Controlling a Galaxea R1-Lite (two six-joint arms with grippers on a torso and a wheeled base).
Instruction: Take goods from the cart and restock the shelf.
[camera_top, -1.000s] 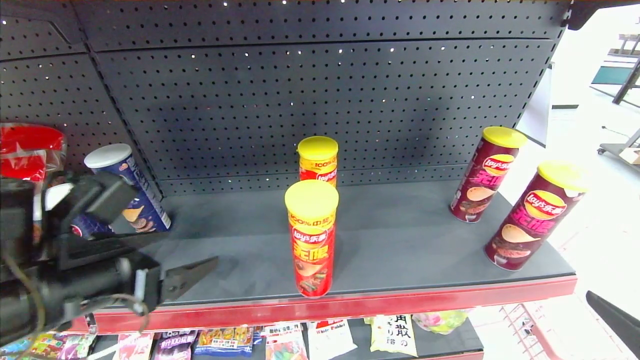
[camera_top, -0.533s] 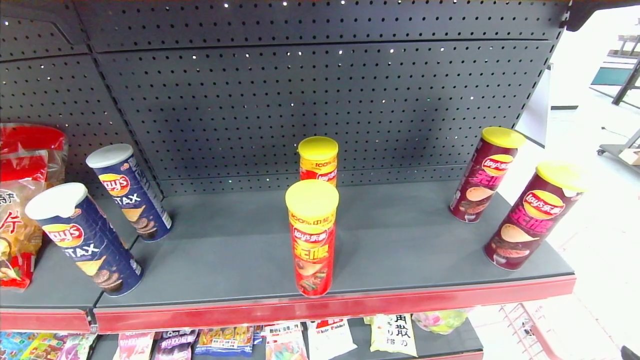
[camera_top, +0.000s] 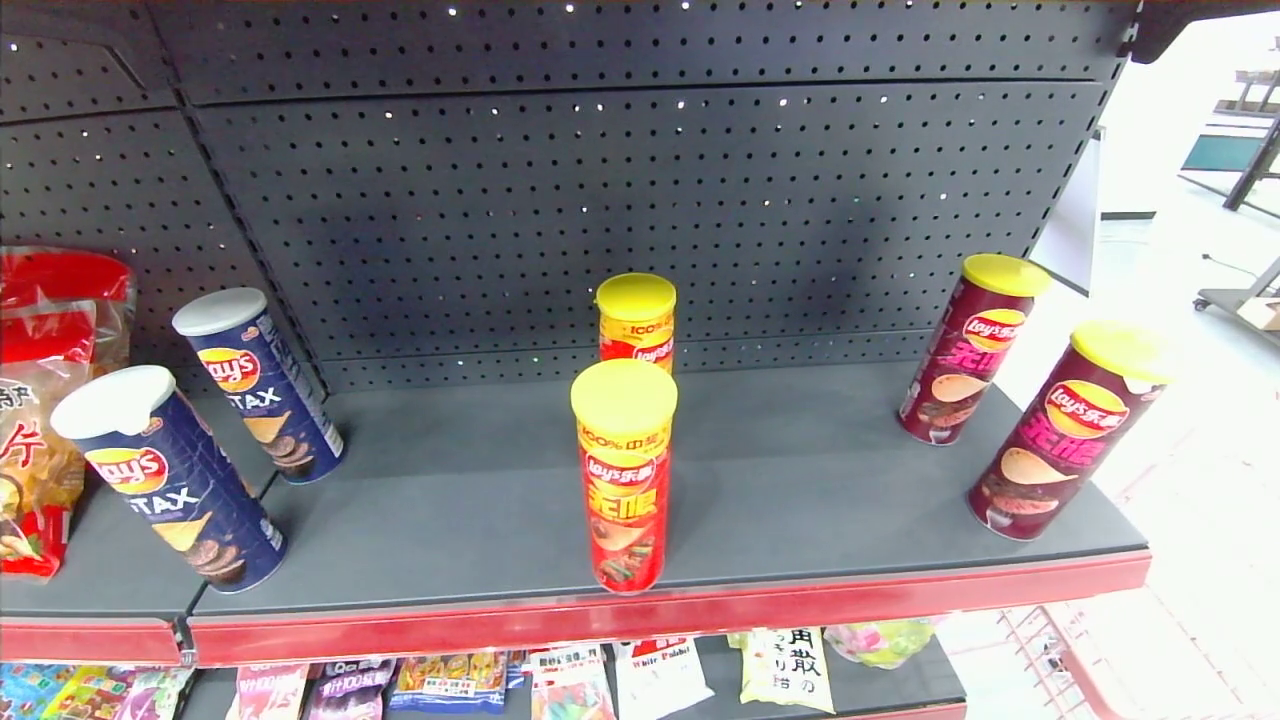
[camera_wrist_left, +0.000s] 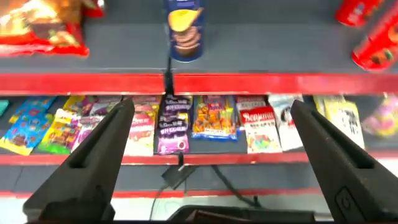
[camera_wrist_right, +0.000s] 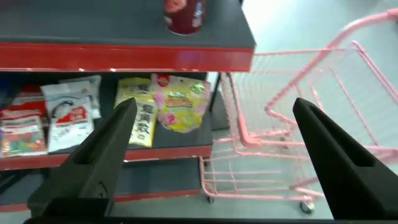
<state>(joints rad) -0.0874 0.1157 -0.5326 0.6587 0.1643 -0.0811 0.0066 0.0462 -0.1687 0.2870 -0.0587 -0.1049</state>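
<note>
Shelf (camera_top: 800, 490) holds six chip cans (camera_top: 622, 480), all standing.

Dark perforated back panel (camera_top: 640, 220), pale floor (camera_top: 1210, 470), bright light at right, distant metal frame (camera_top: 1256, 160)

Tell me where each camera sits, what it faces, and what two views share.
Head view: on the head, looking forward and down at the shelf of chip cans.
Left wrist view: on the left wrist, facing the shelf front and snack bags below; open left gripper.
Right wrist view: on the right wrist, facing the shelf's right end and pink cart; open right gripper.
Shared: the front blue can, in head and left wrist views.
</note>
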